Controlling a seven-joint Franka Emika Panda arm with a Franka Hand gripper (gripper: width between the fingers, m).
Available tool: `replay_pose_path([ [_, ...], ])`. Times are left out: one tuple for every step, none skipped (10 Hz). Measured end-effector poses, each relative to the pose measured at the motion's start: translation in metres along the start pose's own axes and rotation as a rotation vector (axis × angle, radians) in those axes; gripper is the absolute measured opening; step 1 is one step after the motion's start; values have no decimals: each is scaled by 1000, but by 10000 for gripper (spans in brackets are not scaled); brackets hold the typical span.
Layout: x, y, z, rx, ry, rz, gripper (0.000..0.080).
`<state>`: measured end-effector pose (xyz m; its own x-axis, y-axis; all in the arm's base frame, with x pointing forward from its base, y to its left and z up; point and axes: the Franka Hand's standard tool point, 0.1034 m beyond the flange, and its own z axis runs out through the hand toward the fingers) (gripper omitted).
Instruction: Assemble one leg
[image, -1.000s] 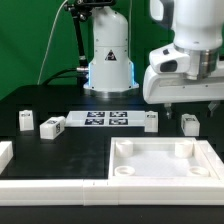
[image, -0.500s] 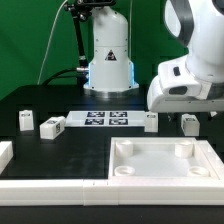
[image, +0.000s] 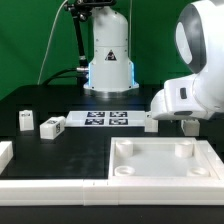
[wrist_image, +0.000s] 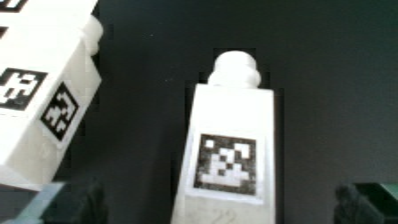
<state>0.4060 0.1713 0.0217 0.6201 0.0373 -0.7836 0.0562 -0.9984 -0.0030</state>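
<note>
Arm (image: 195, 90) lower and further toward exterior view's right than 1 s ago; its housing hides end effector in that view. Left to right on table (image: 60, 100): end-on spare leg (image: 22, 120), lying spare leg (image: 50, 126), marker board (image: 105, 119), neighbour leg (image: 150, 122) partly covered by arm, leg (image: 189, 126) just under housing. Wrist view: leg (wrist_image: 231, 150) lies flat between blurred tips of wide-open end effector (wrist_image: 217, 200), nothing gripped; neighbour leg (wrist_image: 45, 100) cut off at frame edge.

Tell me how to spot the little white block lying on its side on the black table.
Find the marker board, the flat white strip of tags in front of the robot's base. Just off its end on the exterior view's left lies the leg. Like the other leg lying end-on further left, it is tipped onto its side.
</note>
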Motion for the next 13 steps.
replay_pose_path([
  [1,0,5,0,-3,2,649],
  [2,0,11,-1,-6,2,649],
  [1,0,15,-3,-12,3,649],
  [0,0,22,-6,-19,2,649],
  [0,0,25,-8,-20,1,649],
  [-1,-1,26,-8,-21,1,601],
  [-1,-1,26,-8,-21,0,601],
  [-1,-1,26,-8,-21,0,425],
  [-1,-1,26,-8,-21,0,425],
  [-1,-1,26,-8,-22,0,284],
  [-1,-1,26,-8,-21,0,284],
  [-1,-1,26,-8,-21,0,284],
  [-1,-1,26,-8,-21,0,284],
])
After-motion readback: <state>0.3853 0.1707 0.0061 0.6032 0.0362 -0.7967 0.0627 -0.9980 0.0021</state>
